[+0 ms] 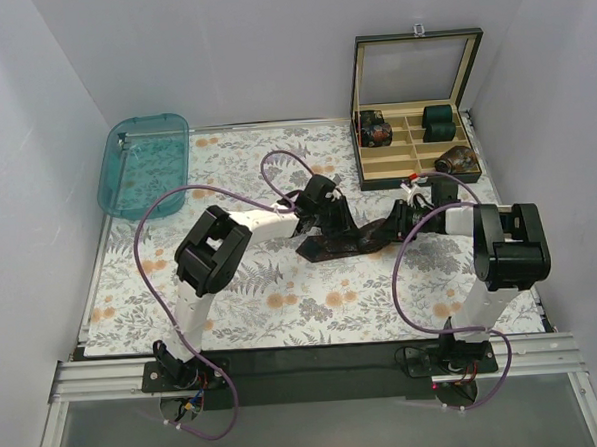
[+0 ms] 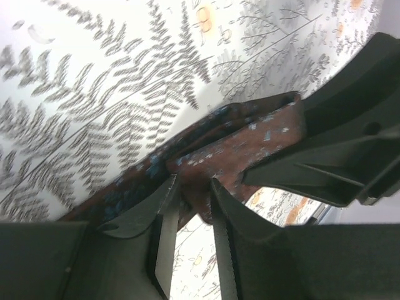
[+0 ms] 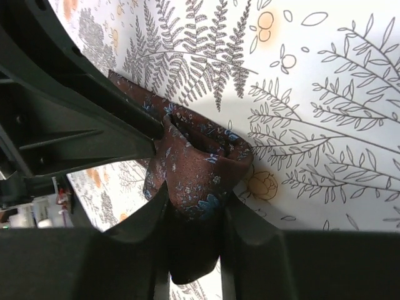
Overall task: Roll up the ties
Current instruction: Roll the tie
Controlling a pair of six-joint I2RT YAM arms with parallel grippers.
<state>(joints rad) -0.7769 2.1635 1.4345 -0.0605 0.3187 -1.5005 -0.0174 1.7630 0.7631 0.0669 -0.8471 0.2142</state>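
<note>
The dark brown tie (image 1: 332, 245) with small pale and blue dots lies mid-table between both grippers. In the right wrist view its end is folded into a loose coil (image 3: 200, 156), and my right gripper (image 3: 194, 200) is shut on that coil just above the cloth. In the left wrist view the strip (image 2: 244, 140) runs diagonally, and a fold of it sits between the tips of my left gripper (image 2: 192, 187), which is opening. In the top view the left gripper (image 1: 330, 220) and right gripper (image 1: 399, 223) face each other, close together.
An open tie box (image 1: 416, 180) stands at the back right, holding dark teal bundles (image 1: 438, 122) and patterned rolls (image 1: 377, 131). A teal plastic tray (image 1: 145, 163) lies at the back left. The fern-print cloth (image 1: 282, 294) covers the table.
</note>
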